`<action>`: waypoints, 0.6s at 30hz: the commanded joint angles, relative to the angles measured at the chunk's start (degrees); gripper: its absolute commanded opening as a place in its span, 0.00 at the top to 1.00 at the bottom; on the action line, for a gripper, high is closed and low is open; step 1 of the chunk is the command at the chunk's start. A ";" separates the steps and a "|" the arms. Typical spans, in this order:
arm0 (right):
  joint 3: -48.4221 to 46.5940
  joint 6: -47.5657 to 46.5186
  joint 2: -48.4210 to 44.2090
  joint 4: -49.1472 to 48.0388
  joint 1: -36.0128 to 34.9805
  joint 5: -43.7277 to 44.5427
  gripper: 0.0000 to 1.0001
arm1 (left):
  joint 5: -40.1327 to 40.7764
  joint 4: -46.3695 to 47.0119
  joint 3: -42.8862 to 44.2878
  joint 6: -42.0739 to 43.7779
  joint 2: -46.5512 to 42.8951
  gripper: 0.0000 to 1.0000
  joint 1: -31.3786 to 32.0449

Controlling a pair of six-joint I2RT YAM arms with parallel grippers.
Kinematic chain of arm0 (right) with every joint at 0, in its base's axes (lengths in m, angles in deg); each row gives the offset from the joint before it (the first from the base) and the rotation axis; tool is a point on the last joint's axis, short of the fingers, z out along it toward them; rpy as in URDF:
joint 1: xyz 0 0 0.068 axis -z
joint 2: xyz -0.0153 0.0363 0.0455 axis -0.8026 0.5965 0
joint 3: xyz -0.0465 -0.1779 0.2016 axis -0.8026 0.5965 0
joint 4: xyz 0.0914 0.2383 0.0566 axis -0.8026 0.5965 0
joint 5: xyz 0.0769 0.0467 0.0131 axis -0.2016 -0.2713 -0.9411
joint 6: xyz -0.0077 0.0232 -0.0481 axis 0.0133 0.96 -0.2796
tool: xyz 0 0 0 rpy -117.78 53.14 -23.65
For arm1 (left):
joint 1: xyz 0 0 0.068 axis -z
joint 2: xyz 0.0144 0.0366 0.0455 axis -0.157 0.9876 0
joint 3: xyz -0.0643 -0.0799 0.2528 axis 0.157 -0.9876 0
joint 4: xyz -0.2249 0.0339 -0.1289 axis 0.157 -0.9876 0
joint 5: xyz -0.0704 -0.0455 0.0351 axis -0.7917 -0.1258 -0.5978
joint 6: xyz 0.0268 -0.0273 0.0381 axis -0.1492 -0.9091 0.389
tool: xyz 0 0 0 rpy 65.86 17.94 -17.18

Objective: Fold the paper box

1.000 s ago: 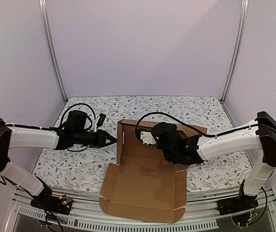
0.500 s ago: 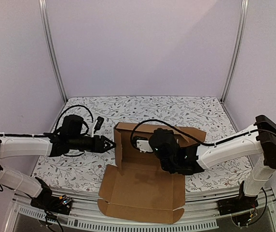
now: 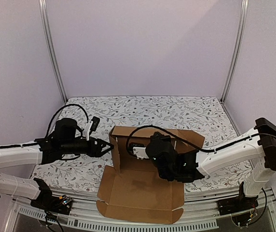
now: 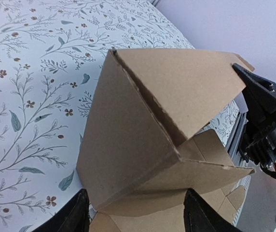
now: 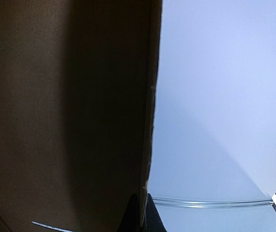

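The paper box [image 3: 143, 191] is brown cardboard, partly folded, with its back and left walls raised and its front flaps flat over the near table edge. My left gripper [image 3: 109, 145] is open at the box's left wall. In the left wrist view its fingers [image 4: 75, 215] stand wide apart on either side of the box's raised corner [image 4: 128, 145]. My right gripper [image 5: 143, 215] is shut on the thin edge of an upright cardboard wall [image 5: 70, 111]. In the top view its body [image 3: 169, 159] sits inside the box and hides its fingertips.
The table has a floral cloth [image 3: 186, 108] and is bounded by purple walls with aluminium posts [image 3: 56, 58]. Black cables [image 3: 73, 108] loop behind the left arm. The box's front flap [image 3: 138, 212] overhangs the metal rail at the near edge.
The box has slid left and slightly toward the front, carried by the right gripper. The left arm has moved toward the front, and its gripper now stands against the box's left corner.
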 commanded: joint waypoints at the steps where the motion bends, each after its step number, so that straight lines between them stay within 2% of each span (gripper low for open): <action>1: 0.60 -1.61 0.29 0.32 -1.72 2.13 1.00 | 3.89 -0.21 -1.76 3.09 -0.45 0.34 3.05; 18: -0.28 -2.44 -1.55 0.40 -5.63 4.55 1.00 | 20.91 2.23 -2.17 3.85 -1.05 0.30 11.07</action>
